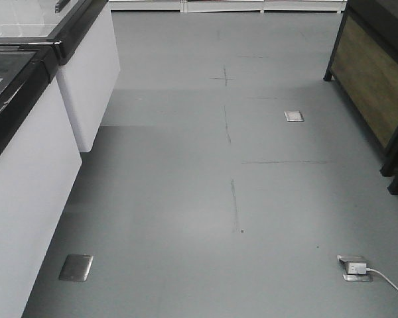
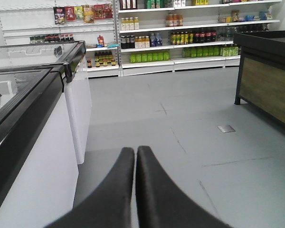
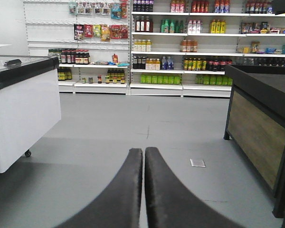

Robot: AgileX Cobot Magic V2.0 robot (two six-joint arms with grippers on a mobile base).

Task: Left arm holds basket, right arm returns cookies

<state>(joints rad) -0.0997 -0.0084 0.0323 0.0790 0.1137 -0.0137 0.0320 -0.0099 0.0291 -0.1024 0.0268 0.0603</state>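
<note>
Cookies and basket lay outside every view; both grippers held nothing.
The left gripper (image 2: 135,152) had its fingers pressed together, just right of the white freezer (image 2: 42,166). The right gripper (image 3: 144,152) was likewise closed, farther right of the freezer. Stocked shelves (image 3: 156,89) stood beyond the freezer, across the grey floor (image 1: 186,199).

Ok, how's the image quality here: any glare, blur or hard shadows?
Front-facing view: even, flat light, a pale sheen on the floor, no hard shadows. Left wrist view: the shut left pincer is soft at close range, and the freezer lid reflects whitish glare. Right wrist view: bright, shelves fairly sharp, the right pincer blurred.
</note>
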